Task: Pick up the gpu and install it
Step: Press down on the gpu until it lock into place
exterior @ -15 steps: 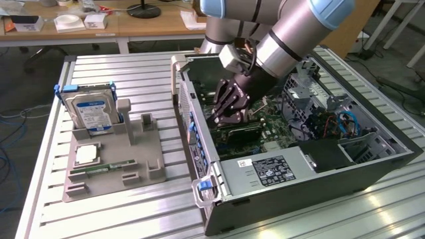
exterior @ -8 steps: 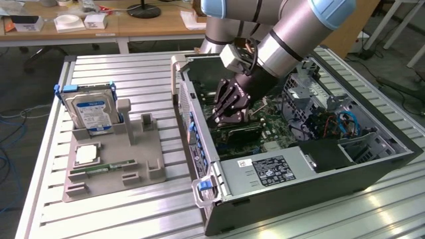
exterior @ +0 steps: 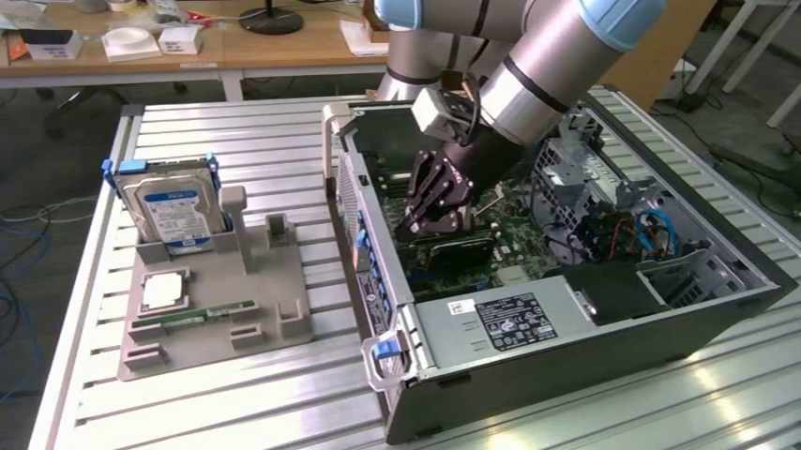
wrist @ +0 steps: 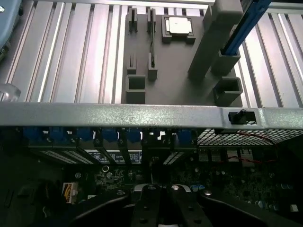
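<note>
While claw [exterior: 438, 223] shut, gpu [exterior: 453, 246] just beneath.

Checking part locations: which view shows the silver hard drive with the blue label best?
The exterior view. The silver hard drive with the blue label stands upright in the grey holder tray, label facing the camera. The wrist view catches only what looks like its blue side rail.
</note>
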### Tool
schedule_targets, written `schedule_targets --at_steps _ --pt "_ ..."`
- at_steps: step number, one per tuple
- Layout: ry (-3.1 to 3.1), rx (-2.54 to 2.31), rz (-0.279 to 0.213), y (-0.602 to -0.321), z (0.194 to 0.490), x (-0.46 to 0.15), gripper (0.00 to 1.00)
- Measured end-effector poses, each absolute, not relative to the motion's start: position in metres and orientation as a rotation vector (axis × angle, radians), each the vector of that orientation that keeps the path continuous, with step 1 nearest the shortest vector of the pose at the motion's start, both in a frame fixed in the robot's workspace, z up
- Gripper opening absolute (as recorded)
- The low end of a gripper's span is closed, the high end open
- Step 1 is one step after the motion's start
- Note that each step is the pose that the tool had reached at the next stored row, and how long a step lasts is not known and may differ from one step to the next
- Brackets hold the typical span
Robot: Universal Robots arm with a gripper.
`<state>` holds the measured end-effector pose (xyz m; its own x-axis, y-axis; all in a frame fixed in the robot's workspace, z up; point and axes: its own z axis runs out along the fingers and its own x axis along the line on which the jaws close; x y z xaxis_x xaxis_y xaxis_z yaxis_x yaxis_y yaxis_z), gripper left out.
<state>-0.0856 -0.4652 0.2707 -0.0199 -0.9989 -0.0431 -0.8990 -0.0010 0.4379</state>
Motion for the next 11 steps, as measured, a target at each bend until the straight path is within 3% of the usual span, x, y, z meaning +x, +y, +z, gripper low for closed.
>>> schedule_targets --at_steps 11 --pt "-2.107 2.096 -0.327 -0.4636 0.2707 -0.0863 0.1"
